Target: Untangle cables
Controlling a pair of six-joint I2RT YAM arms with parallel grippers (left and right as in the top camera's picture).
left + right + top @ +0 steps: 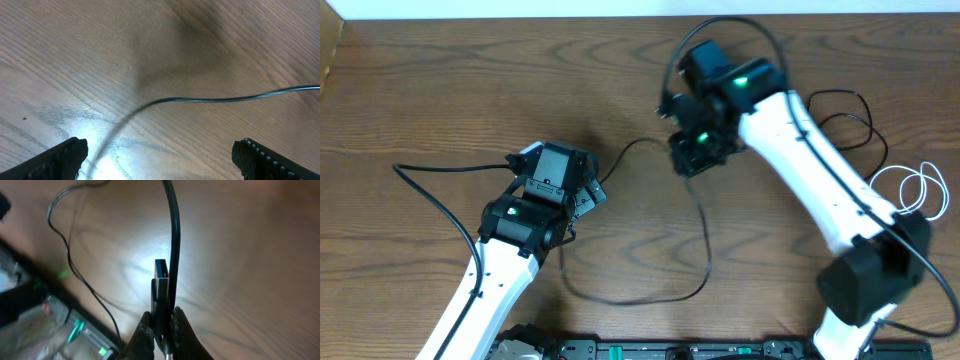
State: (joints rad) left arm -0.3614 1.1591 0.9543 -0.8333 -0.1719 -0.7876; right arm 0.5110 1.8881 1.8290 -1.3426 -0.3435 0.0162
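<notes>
Black and white cables are lying on the wooden bench, close to one another at the right. The black cable is running down from the right gripper near the top middle, sweeping in a wide loop toward the bench's near edge, then curving back up toward the left gripper. The white cable is sitting coiled in small loops at the far right edge, beside the right arm.

The right gripper is pinching shut on the black cable's plug end, which is sticking out beyond the fingertips, with the cord arching away above it in the right wrist view.

The left gripper is standing wide open, its two fingers showing at the bottom corners of the left wrist view. A stretch of the black cable is crossing the bench between them, and neither finger is touching it. The left arm is reaching in from the lower left.
</notes>
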